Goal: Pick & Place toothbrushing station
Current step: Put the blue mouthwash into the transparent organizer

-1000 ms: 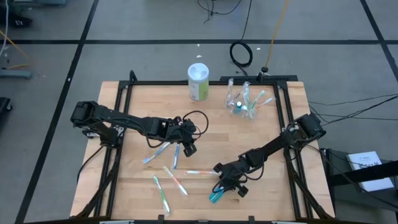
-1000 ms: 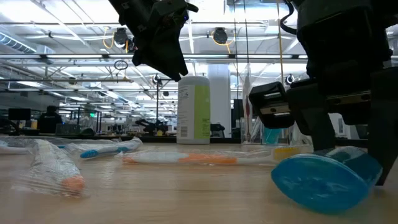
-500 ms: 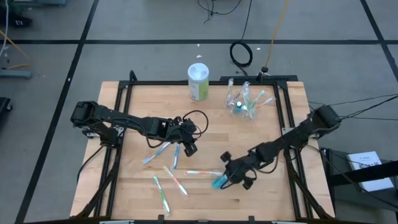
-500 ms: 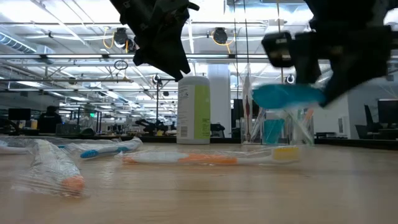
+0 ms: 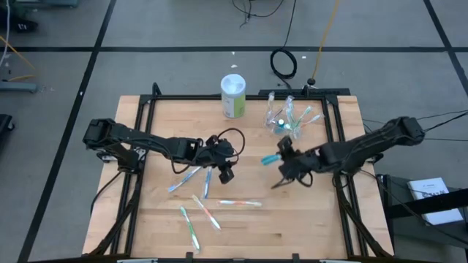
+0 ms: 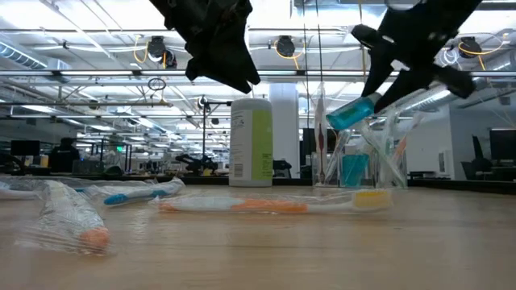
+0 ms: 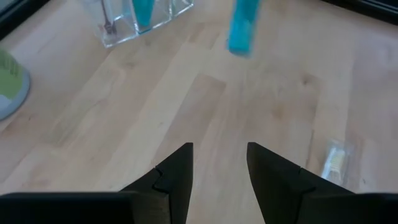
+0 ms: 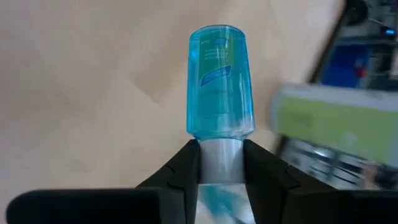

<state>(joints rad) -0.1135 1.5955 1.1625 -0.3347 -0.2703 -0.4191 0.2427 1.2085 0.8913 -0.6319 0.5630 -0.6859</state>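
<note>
Light wooden tabletop (image 5: 241,219) has lots of bare room up front. Right gripper (image 5: 287,162) is clamped on a small teal toothpaste tube (image 5: 271,158), held up off the wood, near the small clear plastic cup (image 5: 284,121) at the back edge. Left gripper (image 5: 225,174) hangs mid-table with fingers apart, holding nothing, just above the scattered slim toothbrushes (image 5: 205,212).

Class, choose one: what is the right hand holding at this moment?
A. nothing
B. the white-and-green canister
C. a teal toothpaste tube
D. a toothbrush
C: the right hand is shut on the teal toothpaste tube, lifted off the table.
</note>
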